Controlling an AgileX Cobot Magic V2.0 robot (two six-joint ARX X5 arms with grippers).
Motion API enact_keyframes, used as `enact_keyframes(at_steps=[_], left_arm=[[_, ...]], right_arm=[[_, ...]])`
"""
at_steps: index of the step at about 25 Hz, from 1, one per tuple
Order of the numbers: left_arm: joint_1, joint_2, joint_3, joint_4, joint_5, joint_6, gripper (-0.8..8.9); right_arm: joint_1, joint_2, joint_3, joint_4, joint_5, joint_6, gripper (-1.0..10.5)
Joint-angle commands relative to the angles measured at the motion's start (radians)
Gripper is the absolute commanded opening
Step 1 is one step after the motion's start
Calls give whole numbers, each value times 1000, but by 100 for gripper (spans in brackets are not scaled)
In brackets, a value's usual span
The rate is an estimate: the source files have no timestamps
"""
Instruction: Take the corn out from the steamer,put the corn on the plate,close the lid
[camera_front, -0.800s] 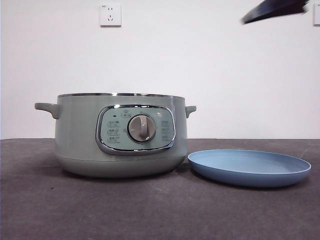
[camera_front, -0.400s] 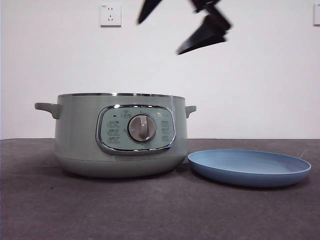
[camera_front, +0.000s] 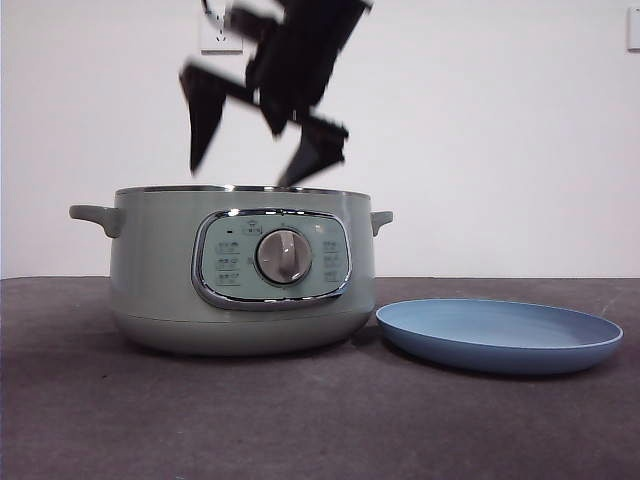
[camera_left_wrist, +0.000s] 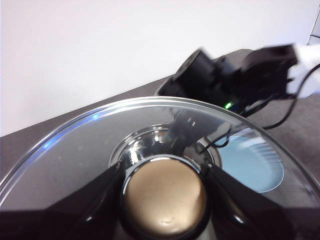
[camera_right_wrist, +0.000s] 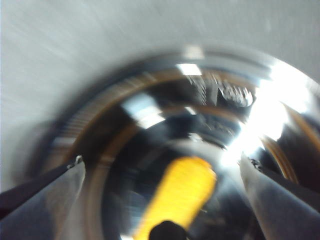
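Right pincer newly over corn.

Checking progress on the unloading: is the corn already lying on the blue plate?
No: the plate lies bare in the front view, and the right wrist view shows the corn inside the steamer.

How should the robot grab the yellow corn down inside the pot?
Best from straight above, since the steamer walls block every side. The corn lies flat on the shiny bottom, long and narrow, so pinch it across its middle, one jaw on each long side. The right gripper is already above the pot with jaws wide open, probably ready for that. The picture is blurry, so the exact angle is unclear.
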Motion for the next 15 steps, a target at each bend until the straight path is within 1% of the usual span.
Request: enact_keyframes(at_steps=[1, 6, 8, 12, 15], left_arm=[[3, -12, 11, 48, 0, 8, -8], [3, -12, 11, 48, 0, 8, -8], [3, -12, 11, 48, 0, 8, -8], [3, -12, 11, 47, 0, 8, -8], [3, -12, 11, 47, 0, 8, -8]], right_arm=[[5, 52, 0, 1, 22, -18, 657], [6, 107, 0, 0, 23, -16, 653], [7, 129, 0, -7, 23, -16, 621], [11, 149, 0, -14, 26, -16, 609], [11, 149, 0, -16, 23, -15, 351]])
